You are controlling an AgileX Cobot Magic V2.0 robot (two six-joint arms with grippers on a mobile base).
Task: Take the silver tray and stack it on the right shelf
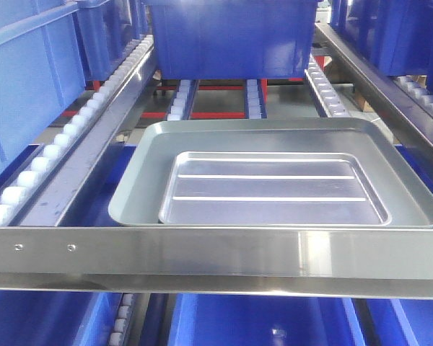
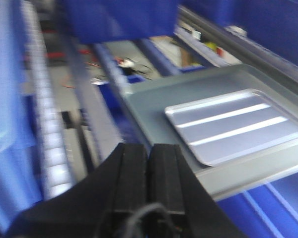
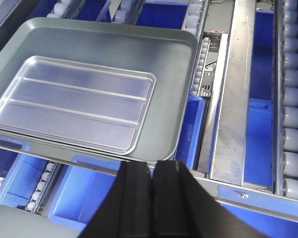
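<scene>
Lying flat inside the larger dull grey tray with sloping walls (image 1: 133, 184), the shiny silver rectangular tray with two raised ribs (image 1: 270, 189) has its long axis running side to side, parallel to the shelf's brushed steel front bar (image 1: 202, 252); its ribs follow that same axis. It sits toward the grey tray's front wall. The grey tray rests on the sloped shelf of white plastic rollers (image 1: 254, 97), just behind the front bar. A dark blue plastic bin (image 1: 231, 36) stands farther back on the rollers; its contents are hidden. The left hand (image 2: 149, 163) and right hand (image 3: 151, 191) each have black fingers pressed together, holding nothing, away from the front bar.
</scene>
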